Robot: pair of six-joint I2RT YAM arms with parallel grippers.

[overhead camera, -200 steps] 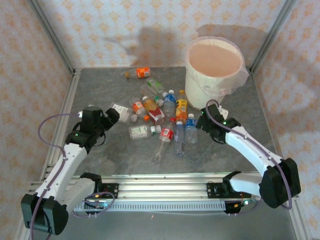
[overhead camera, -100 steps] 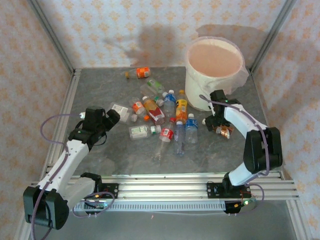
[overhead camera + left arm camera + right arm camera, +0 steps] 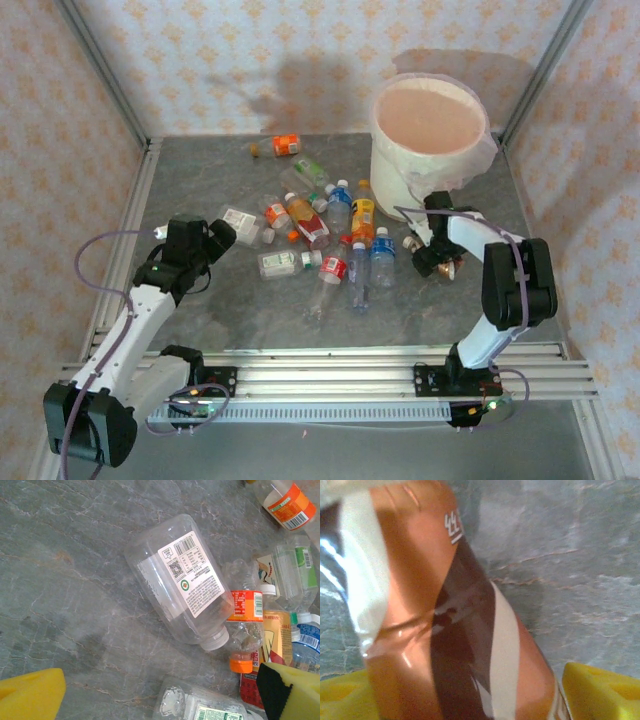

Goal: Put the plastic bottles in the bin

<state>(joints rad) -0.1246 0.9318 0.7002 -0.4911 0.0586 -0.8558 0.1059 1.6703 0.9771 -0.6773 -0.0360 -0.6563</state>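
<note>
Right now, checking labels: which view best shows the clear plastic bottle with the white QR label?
Left wrist: the clear bottle lies whole, label readable. Top external shows it tiny beside the left gripper. Right wrist faces a brown bottle.

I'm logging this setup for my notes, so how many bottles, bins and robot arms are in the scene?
Bottles: about 12, some overlap in the pile
Bin: 1
Robot arms: 2
Total: about 15
</note>
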